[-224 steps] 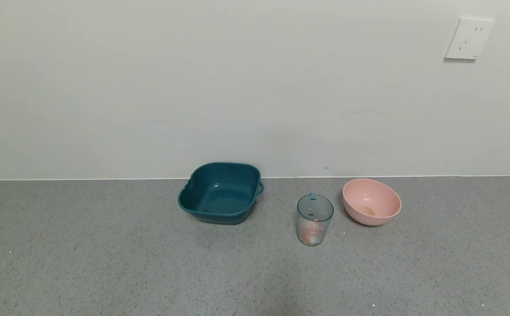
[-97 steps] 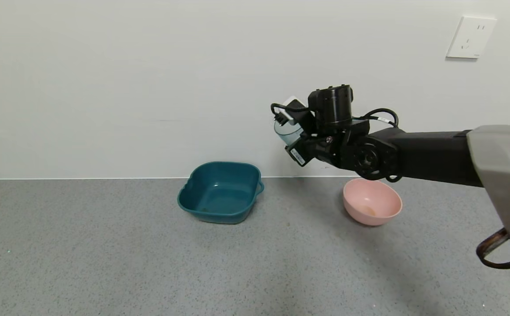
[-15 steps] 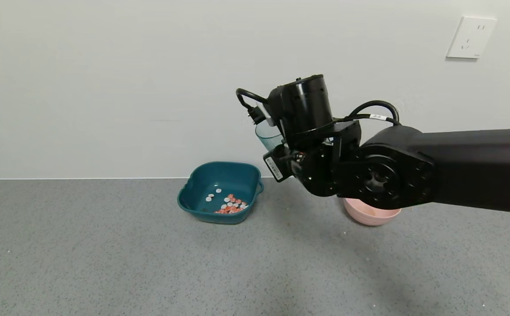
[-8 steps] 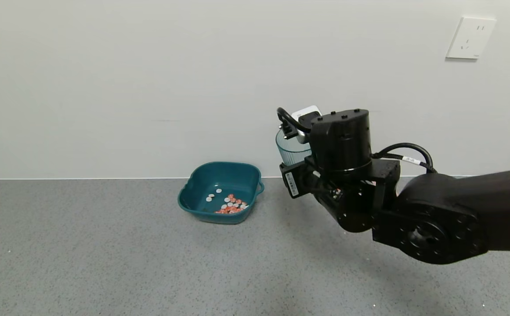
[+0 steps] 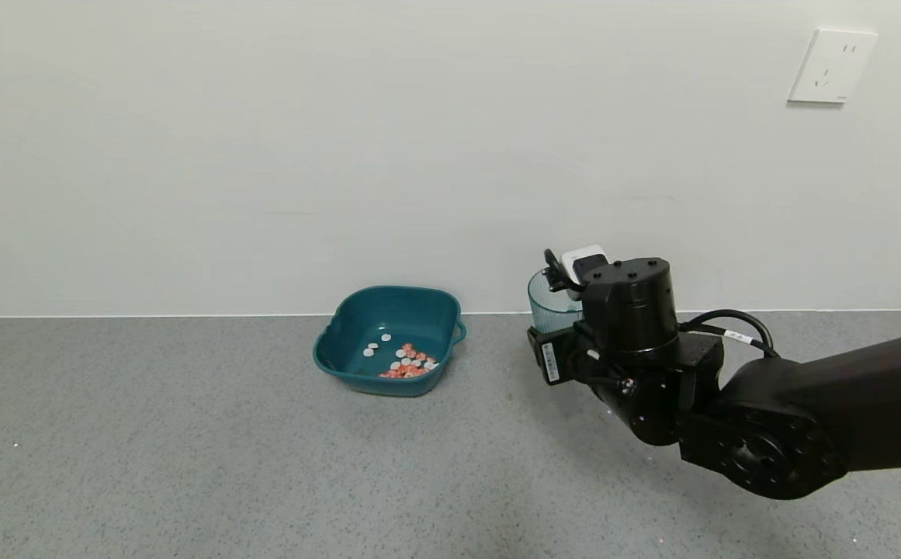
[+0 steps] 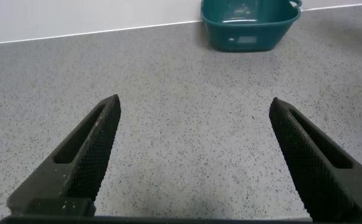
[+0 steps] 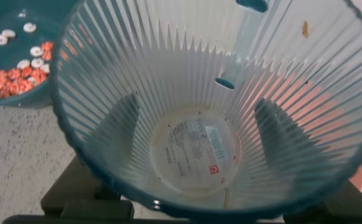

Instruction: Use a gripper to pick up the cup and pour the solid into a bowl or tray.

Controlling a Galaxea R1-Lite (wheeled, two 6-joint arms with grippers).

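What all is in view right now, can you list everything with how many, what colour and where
basin: one, dark teal, on the counter by the wall, left of the right arm.
pieces: many, white and orange-red, lying in the basin.
cup: one, clear blue-tinted, ribbed, upright and empty, held to the right of the basin.
pink bowl: one, only an edge shows behind the cup in the right wrist view.
counter: one, speckled grey.
wall socket: one, white, upper right of the wall.
right gripper: black, shut on the cup, its fingers showing through the ribbed wall.
left gripper: black, open, low over bare counter, facing the basin.
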